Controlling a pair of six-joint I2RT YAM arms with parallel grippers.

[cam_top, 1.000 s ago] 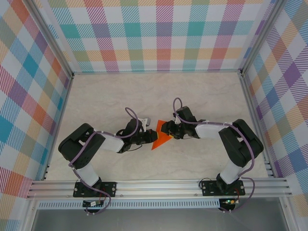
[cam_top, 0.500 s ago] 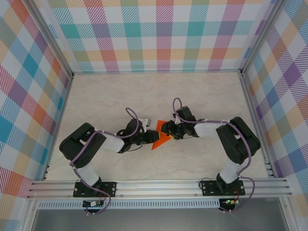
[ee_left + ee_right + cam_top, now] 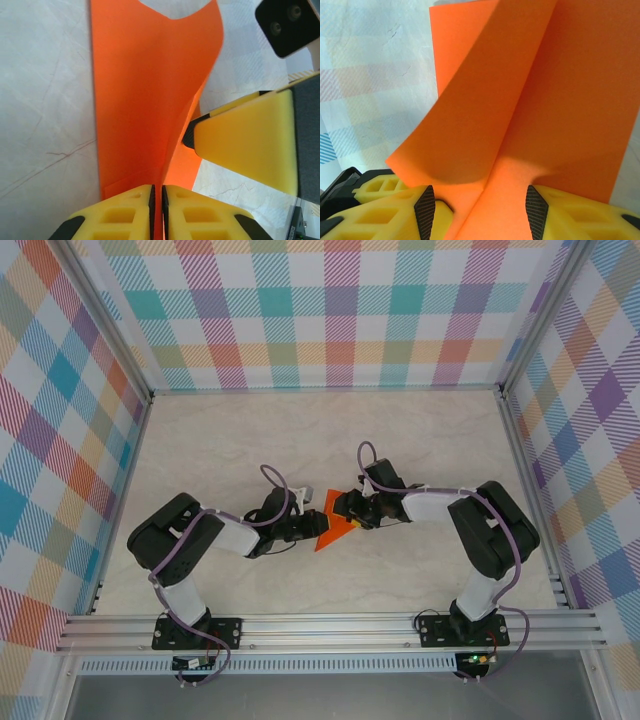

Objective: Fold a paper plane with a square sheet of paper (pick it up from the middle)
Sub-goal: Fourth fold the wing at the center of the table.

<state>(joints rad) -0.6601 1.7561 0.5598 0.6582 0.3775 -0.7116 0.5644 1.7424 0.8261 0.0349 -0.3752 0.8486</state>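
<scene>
The left gripper has its yellow fingers almost together, and they pinch one edge of the orange sheet of paper. The sheet is partly folded, with one flap raised, and it lies at the middle of the table between both grippers. The right gripper has its fingers well apart, and the sheet's fold passes between them.

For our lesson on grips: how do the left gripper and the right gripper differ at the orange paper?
The left gripper is pinched shut on the orange paper; the right gripper stands wide apart with paper between its jaws. From above, the left gripper is at the paper's left side, the right gripper at its right. Both have yellow fingers.
</scene>
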